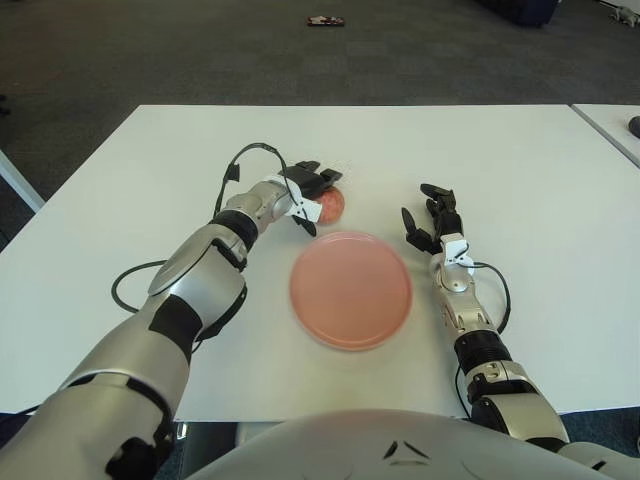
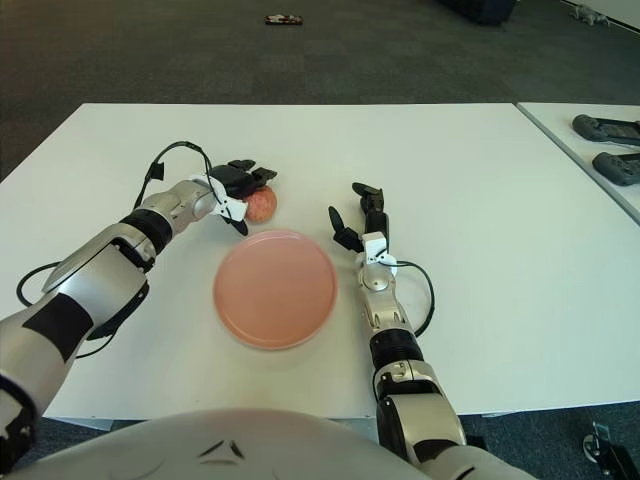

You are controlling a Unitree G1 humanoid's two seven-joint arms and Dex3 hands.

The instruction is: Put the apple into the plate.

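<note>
A reddish apple (image 1: 333, 206) sits on the white table (image 1: 520, 170), just beyond the far-left rim of the empty pink plate (image 1: 351, 290). My left hand (image 1: 322, 203) is at the apple's left side. Its fingers (image 1: 318, 177) stretch over the apple's far side and the thumb (image 1: 309, 224) points down on the near side, so the hand brackets the fruit without closing on it. My right hand (image 1: 428, 220) shows to the right of the plate with its fingers spread and nothing in them.
A black cable (image 1: 125, 285) loops on the table beside my left forearm. A second table (image 2: 600, 150) at the right carries two dark devices (image 2: 605, 128). A small dark object (image 1: 326, 20) lies on the carpet beyond the table.
</note>
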